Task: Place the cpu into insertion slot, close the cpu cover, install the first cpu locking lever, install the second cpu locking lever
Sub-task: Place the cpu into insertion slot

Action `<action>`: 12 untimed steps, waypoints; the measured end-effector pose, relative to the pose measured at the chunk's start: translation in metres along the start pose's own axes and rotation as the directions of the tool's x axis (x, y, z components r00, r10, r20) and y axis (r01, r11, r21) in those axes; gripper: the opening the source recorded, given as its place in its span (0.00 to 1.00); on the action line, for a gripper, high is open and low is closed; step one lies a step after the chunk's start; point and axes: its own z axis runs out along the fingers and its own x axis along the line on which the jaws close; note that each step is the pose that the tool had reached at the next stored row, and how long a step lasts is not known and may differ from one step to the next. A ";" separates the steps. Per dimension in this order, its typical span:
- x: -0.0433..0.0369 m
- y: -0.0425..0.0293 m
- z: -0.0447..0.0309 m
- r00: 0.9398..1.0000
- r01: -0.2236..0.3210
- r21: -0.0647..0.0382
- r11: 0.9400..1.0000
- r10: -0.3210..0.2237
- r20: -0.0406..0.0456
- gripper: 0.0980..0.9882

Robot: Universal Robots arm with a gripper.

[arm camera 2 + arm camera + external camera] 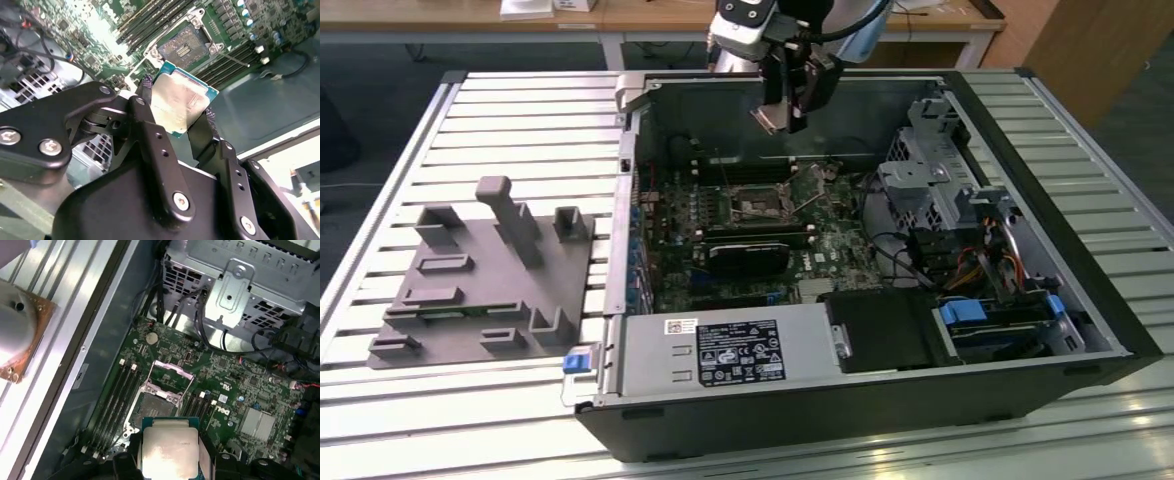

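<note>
My gripper (783, 112) hangs over the open computer case, shut on the cpu (769, 120), a small square chip with a pale silver top. In both wrist views the cpu (172, 97) (167, 452) sits between the two black fingers (150, 130), well above the motherboard. The insertion slot (154, 407) (184, 44) (758, 207) lies open below it, a dark square socket with a metal rim. The cpu cover (170, 371) stands tipped up at the socket's right edge in the exterior view.
Long memory slots (117, 395) flank the socket. A black graphics card (747, 255), a labelled power supply (720, 352) and a metal drive cage (927, 185) crowd the case. A grey fixture block (480, 280) sits on the slatted table at the exterior view's left.
</note>
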 end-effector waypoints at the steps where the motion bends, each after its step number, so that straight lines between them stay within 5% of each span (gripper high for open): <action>1: 0.0000 0.0000 0.0003 1.000 -0.018 0.000 1.000 0.018 0.002 0.49; 7: 0.0000 -0.0002 0.0024 0.992 -0.127 -0.002 0.992 0.127 0.011 0.49; 12: -0.0001 -0.0003 0.0042 0.976 -0.216 -0.005 0.976 0.217 0.018 0.49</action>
